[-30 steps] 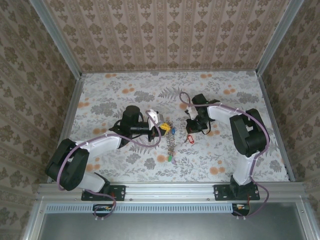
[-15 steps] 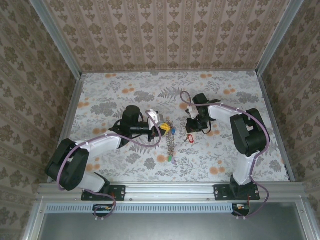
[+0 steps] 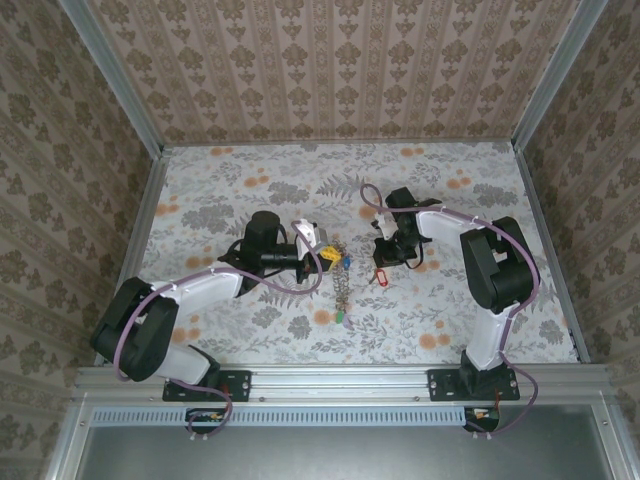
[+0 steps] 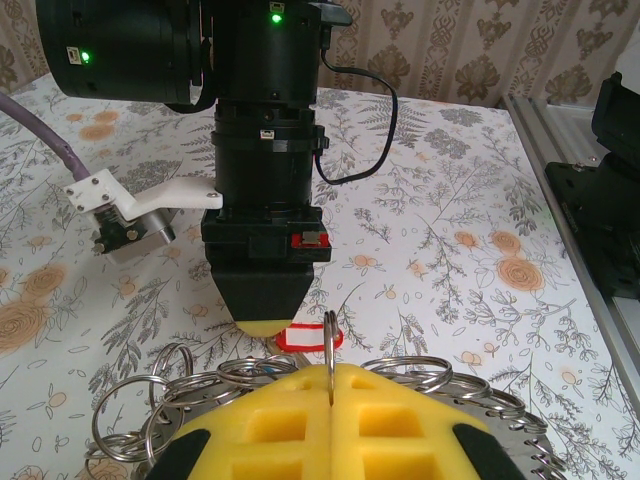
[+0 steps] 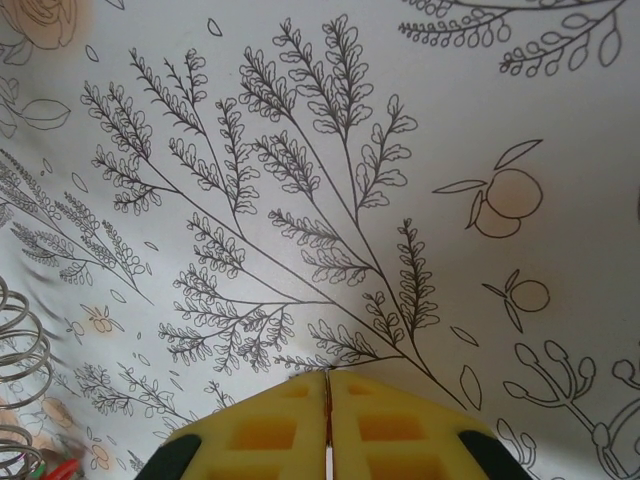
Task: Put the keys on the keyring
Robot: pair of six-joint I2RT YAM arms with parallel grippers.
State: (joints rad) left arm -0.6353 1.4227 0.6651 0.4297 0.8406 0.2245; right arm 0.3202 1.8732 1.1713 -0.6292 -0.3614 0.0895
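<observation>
My left gripper (image 3: 322, 256) (image 4: 330, 368) is shut on the keyring (image 3: 341, 285), pinching one thin loop (image 4: 329, 338) upright between its yellow pads. Around it spread more wire rings (image 4: 445, 366). The ring's keys and coloured tags trail toward the near edge. My right gripper (image 3: 384, 262) (image 5: 328, 376) points down at the cloth, its yellow tip (image 4: 266, 322) just behind the upright loop. The key with the red tag (image 3: 378, 276) (image 4: 300, 339) sits right under that tip. The right pads are slightly open, with a thin dark sliver, apparently the key's metal, between them.
A floral tablecloth (image 3: 230, 180) covers the table, with patterned walls on three sides. A white camera bracket (image 4: 125, 205) juts from the right arm. An aluminium rail (image 4: 560, 140) runs along the table edge. Wire rings (image 5: 18, 340) show at the left of the right wrist view.
The right gripper has not moved, and the red tag sits where it was. The left arm holds still.
</observation>
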